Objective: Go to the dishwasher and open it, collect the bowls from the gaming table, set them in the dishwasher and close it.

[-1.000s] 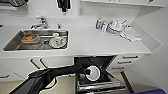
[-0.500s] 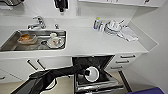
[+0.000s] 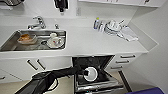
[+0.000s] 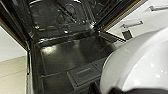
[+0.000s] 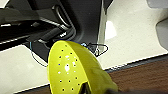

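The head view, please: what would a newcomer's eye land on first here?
Probably the open dishwasher under the white counter, its door folded down, with the left gripper holding a white bowl over it. Next, the steel sink on the left with dishes in it.

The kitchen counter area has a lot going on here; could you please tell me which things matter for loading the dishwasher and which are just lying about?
Job:
- dishwasher, open
- white bowl, over its door at the left arm's end
- yellow bowl

Lying about:
- dishes in the sink
- faucet
- stacked dishes
- cloth
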Tool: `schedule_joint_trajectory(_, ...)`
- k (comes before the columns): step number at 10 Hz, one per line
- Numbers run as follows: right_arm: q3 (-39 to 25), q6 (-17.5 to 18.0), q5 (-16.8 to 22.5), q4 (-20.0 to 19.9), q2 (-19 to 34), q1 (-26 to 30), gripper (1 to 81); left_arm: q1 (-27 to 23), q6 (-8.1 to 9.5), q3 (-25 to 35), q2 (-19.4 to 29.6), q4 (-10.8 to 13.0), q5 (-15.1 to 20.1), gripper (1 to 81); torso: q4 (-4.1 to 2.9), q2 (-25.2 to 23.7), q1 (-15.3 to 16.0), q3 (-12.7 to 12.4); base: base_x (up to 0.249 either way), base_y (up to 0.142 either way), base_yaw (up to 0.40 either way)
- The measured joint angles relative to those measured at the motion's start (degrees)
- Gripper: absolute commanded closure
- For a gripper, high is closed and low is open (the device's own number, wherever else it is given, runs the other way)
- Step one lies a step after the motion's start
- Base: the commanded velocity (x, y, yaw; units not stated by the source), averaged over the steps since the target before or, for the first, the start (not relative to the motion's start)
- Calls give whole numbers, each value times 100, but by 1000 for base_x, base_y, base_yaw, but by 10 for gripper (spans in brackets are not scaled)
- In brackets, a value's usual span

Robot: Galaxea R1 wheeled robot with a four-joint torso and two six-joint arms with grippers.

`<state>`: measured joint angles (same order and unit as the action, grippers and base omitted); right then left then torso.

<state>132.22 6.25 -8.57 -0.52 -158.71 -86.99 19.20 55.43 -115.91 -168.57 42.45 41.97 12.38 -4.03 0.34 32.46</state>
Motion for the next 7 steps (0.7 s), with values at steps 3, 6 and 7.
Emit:
schedule_joint_trajectory(3, 0, -6, 2, -2, -2, 0, 811, 17, -172, -336, 126, 138, -94, 811, 0, 0, 0, 0, 0, 0, 0)
schedule_joint_trajectory(6, 0, -9, 0, 0, -4, 2, 811, -10, -229, -377, 77, 195, -239, 10, 0, 0, 0, 0, 0, 0, 0)
schedule_joint_trajectory(7, 0, -9, 0, 0, -6, 2, 811, -2, -273, -344, 60, 195, -261, 10, 0, 0, 0, 0, 0, 0, 0)
